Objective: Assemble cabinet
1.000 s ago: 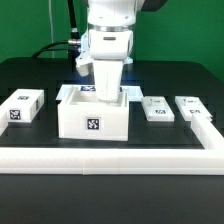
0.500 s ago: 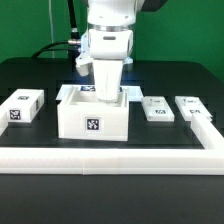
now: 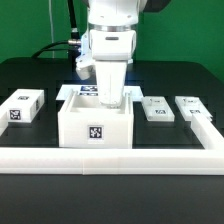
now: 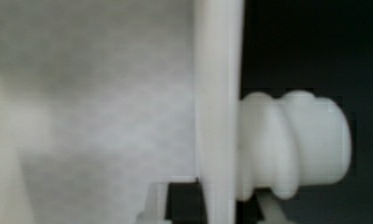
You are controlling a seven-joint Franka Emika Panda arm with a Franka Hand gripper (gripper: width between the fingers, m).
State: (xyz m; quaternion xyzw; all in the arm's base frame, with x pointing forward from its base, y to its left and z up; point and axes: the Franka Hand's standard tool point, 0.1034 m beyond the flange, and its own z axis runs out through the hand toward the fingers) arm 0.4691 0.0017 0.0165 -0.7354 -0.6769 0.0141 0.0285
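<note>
The cabinet's square white body (image 3: 96, 130), open at the top with a marker tag on its front, stands at the table's middle against the long rail. My gripper (image 3: 108, 100) reaches down into it and is shut on its far wall. In the wrist view that thin wall (image 4: 218, 90) runs edge-on between the dark fingertips of the gripper (image 4: 222, 205), and a ribbed round white knob (image 4: 289, 140) sticks out of the wall's outer face. Three smaller tagged white panels lie loose: one (image 3: 22, 106) at the exterior view's left, two (image 3: 155, 108) (image 3: 189, 105) at its right.
A long low white U-shaped rail (image 3: 110, 160) runs along the table's front and turns back at the exterior view's left and right. The marker board (image 3: 84, 88) lies behind the body, mostly hidden by the arm. Cables hang at the back.
The cabinet body has slid forward with the gripper, from a little behind the rail until it sits against it. The grip has not changed.
</note>
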